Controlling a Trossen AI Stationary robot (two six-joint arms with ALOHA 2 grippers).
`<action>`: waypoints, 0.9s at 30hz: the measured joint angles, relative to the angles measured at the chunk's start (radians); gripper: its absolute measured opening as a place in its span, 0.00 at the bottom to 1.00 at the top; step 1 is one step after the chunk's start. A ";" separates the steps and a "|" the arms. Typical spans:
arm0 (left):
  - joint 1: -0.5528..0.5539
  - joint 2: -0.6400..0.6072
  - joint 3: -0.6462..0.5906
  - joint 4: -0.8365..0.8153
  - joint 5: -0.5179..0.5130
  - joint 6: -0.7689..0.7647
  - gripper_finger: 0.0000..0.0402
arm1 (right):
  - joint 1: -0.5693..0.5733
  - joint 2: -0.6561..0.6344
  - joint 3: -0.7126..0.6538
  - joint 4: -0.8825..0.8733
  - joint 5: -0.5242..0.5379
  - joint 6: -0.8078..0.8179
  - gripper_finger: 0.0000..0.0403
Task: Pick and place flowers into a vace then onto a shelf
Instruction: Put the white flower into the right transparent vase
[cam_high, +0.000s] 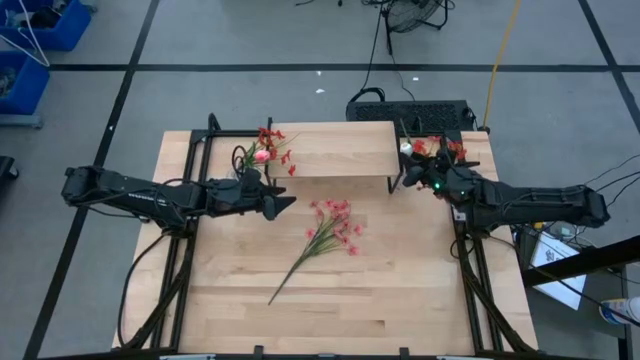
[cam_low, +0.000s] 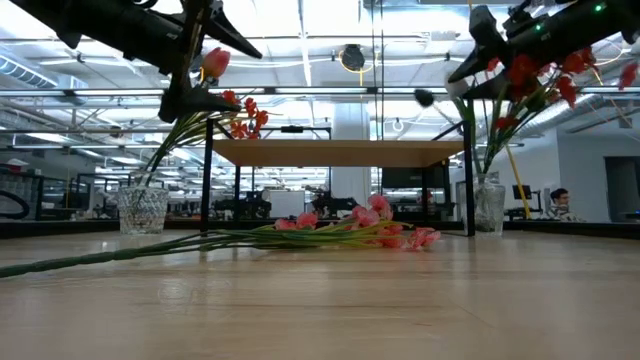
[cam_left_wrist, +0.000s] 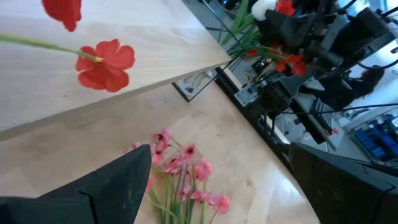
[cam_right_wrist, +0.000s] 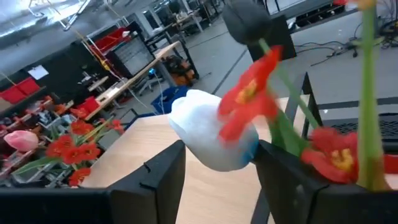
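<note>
Progress: partway. Red and pink sprays already stand in two clear glass vases, left vase (cam_low: 142, 208) and right vase (cam_low: 489, 205); pink-blossomed green-stemmed spray (cam_high: 325, 235) lies mid-table. Pale light-wood shelf (cam_high: 340, 150), upper centre, is bare. Left gripper (cam_high: 283, 203) gapes wide, empty. Right gripper (cam_right_wrist: 214, 163) half-closed on white tulip bud (cam_right_wrist: 208, 138).

The near half of the table (cam_high: 400, 300) lies bare, open to either arm. At its middle a pink spray (cam_high: 325, 238) lies flat, its stem running toward the near left. The shelf (cam_high: 340, 150) blocks the far centre, with low room beneath it. Glass vases (cam_low: 141, 209) of flowers crowd both shelf ends, each with a pincer alongside.
</note>
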 joint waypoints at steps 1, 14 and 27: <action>0.000 0.000 0.000 0.000 0.000 0.000 0.96 | 0.000 0.000 0.000 -0.002 -0.010 0.008 0.46; 0.000 0.000 0.000 -0.003 0.001 0.009 0.96 | -0.053 -0.030 0.000 -0.109 -0.229 0.287 0.44; -0.006 0.000 0.000 -0.004 0.045 0.011 0.96 | -0.122 -0.069 0.079 -0.049 -0.285 0.075 0.37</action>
